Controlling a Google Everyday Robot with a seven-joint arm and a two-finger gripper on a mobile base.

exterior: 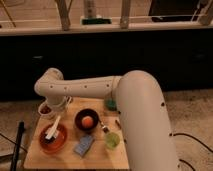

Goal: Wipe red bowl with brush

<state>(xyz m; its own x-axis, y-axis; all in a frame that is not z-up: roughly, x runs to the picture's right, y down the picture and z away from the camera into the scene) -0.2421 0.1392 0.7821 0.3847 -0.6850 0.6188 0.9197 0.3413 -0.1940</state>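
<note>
Camera view: the brush (53,128) is laid into the red bowl (53,139) for wiping. The tool (56,106) is placed above; its state cannot be told.

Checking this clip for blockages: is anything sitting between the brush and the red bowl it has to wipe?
Nothing visible does. The brush already lies tilted across the red bowl, its lower end inside. The gripper hangs just above the brush's upper end. The black bowl stands to one side, apart.

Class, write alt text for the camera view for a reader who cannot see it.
A white robot arm reaches down over a wooden table, its pincer hidden above the red bowl, where the white brush leans. Beside it sit a black bowl holding something orange and a blue sponge.
</note>
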